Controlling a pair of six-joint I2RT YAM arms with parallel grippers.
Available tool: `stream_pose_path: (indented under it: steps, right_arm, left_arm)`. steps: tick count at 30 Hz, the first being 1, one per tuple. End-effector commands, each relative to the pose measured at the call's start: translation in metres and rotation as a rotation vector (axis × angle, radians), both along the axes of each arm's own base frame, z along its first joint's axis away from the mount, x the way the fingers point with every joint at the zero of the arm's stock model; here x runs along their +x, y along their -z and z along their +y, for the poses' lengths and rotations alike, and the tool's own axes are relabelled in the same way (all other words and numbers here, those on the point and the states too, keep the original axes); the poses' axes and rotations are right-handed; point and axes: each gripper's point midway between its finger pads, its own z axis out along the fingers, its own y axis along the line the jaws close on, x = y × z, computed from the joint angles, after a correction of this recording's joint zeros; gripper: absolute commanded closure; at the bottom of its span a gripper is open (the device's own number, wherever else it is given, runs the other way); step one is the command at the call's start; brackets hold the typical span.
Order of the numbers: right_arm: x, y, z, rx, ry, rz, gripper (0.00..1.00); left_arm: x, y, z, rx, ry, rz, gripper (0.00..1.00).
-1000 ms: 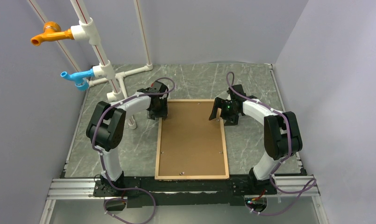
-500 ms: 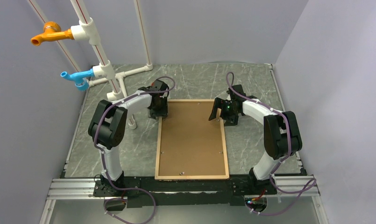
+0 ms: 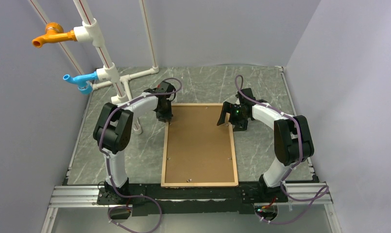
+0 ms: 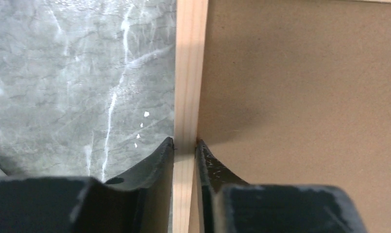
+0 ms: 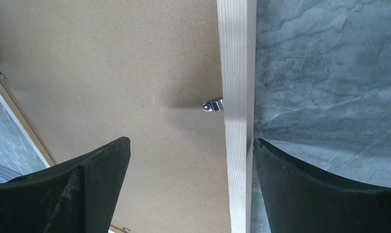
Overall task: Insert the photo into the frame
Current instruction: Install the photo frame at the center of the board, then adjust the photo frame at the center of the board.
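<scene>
The frame (image 3: 164,150) of light wood strips lies flat in the middle of the table, back up, and a brown backing board (image 3: 200,145) fills it. The photo is hidden. My left gripper (image 3: 165,116) sits at the far left corner. In the left wrist view, the left gripper (image 4: 185,143) is shut on the frame's left strip (image 4: 188,73), one finger on each side. My right gripper (image 3: 227,119) is at the far right corner. In the right wrist view, the right gripper (image 5: 191,143) is open, straddling the right strip (image 5: 237,73) and the board (image 5: 110,63).
A small metal clip (image 5: 212,105) on the right strip lies over the board's edge. White pipes with an orange tap (image 3: 46,35) and a blue tap (image 3: 76,81) stand at the back left. An aluminium rail (image 3: 183,194) runs along the near edge, and walls enclose the table.
The left gripper's jaws have closed onto the frame's left strip, and the left arm has shifted slightly. The right arm and the frame have not moved.
</scene>
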Motion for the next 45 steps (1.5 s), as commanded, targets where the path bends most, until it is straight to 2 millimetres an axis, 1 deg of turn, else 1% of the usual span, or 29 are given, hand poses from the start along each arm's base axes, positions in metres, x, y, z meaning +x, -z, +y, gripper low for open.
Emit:
stream_pose_path:
  steps: [1, 5, 8, 9, 11, 12, 13, 14, 15, 16, 17, 18, 20, 24, 26, 29, 31, 33, 34, 35, 37, 39, 43, 45]
  right_arm:
    - [0.007, -0.003, 0.001, 0.007, -0.007, -0.030, 0.00]
    - [0.006, -0.003, 0.001, 0.010, -0.007, -0.028, 0.00]
    - [0.006, -0.004, 0.001, 0.010, -0.004, -0.027, 0.01]
    - [0.005, -0.003, 0.000, 0.007, -0.004, -0.027, 0.01]
    - [0.006, -0.005, -0.001, 0.002, -0.001, -0.032, 0.01]
    - [0.005, -0.006, -0.002, -0.001, 0.001, -0.033, 0.01]
    - [0.005, -0.006, -0.002, -0.004, 0.001, -0.033, 0.00]
    - [0.004, -0.007, -0.003, -0.006, 0.004, -0.034, 0.00]
    - [0.003, -0.006, -0.004, -0.009, 0.006, -0.032, 0.01]
    - [0.002, -0.006, -0.005, -0.010, 0.007, -0.030, 0.01]
    - [0.000, -0.005, -0.005, -0.012, 0.008, -0.026, 0.00]
    - [-0.003, -0.004, -0.006, -0.012, 0.008, -0.021, 0.01]
    - [-0.011, -0.001, -0.008, -0.021, 0.010, -0.006, 0.00]
    - [-0.033, 0.006, -0.013, -0.027, 0.016, 0.028, 0.01]
    - [-0.046, 0.008, -0.010, -0.010, 0.008, 0.042, 0.01]
    - [-0.066, 0.011, -0.006, -0.020, -0.012, 0.056, 0.00]
    - [-0.078, 0.010, -0.003, -0.002, -0.018, 0.059, 0.01]
    - [-0.090, 0.008, 0.002, 0.015, -0.026, 0.059, 0.01]
    - [-0.094, 0.006, 0.003, 0.022, -0.026, 0.054, 0.01]
    - [-0.099, 0.005, 0.005, 0.031, -0.025, 0.050, 0.01]
    - [-0.104, -0.001, 0.011, 0.054, -0.027, 0.031, 0.01]
    - [-0.109, -0.005, 0.017, 0.072, -0.026, 0.019, 0.01]
    - [-0.119, -0.010, 0.041, 0.137, -0.044, -0.004, 0.01]
    - [-0.125, -0.013, 0.056, 0.174, -0.058, -0.012, 0.01]
  left_arm:
    - [-0.021, 0.031, 0.012, 0.057, 0.007, 0.084, 0.81]
    - [-0.027, 0.033, 0.013, 0.056, 0.018, 0.089, 0.92]
    - [-0.025, 0.029, 0.011, 0.038, 0.030, 0.076, 0.98]
    - [-0.024, 0.026, 0.009, 0.029, 0.033, 0.071, 0.99]
    - [-0.021, 0.016, 0.004, 0.003, 0.039, 0.053, 0.97]
    - [-0.020, 0.011, 0.000, -0.021, 0.041, 0.045, 0.94]
    - [-0.020, 0.004, -0.003, -0.041, 0.040, 0.032, 0.86]
    - [-0.020, -0.002, -0.005, -0.057, 0.038, 0.022, 0.67]
    - [-0.020, -0.008, -0.006, -0.067, 0.032, 0.010, 0.58]
    - [-0.022, -0.014, -0.008, -0.090, 0.032, 0.006, 0.45]
    - [-0.026, -0.018, -0.009, -0.105, 0.031, 0.009, 0.40]
    - [-0.030, -0.021, -0.011, -0.119, 0.029, 0.012, 0.37]
    - [-0.040, -0.019, -0.010, -0.130, 0.021, 0.039, 0.34]
    - [-0.057, -0.002, -0.008, -0.128, 0.004, 0.102, 0.32]
    - [-0.059, 0.004, -0.013, -0.144, 0.014, 0.122, 0.32]
    - [-0.053, 0.004, -0.032, -0.157, 0.052, 0.126, 0.32]
    - [-0.044, -0.002, -0.047, -0.148, 0.078, 0.122, 0.32]
    - [-0.030, -0.012, -0.066, -0.153, 0.103, 0.110, 0.32]
    - [-0.019, -0.022, -0.079, -0.165, 0.119, 0.088, 0.32]
    - [-0.011, -0.028, -0.090, -0.169, 0.136, 0.077, 0.32]
    - [0.000, -0.036, -0.109, -0.174, 0.162, 0.068, 0.32]
    - [0.012, -0.039, -0.128, -0.184, 0.189, 0.054, 0.32]
    - [0.030, -0.043, -0.158, -0.211, 0.241, 0.019, 0.32]
    - [0.037, -0.047, -0.165, -0.210, 0.265, 0.003, 0.31]
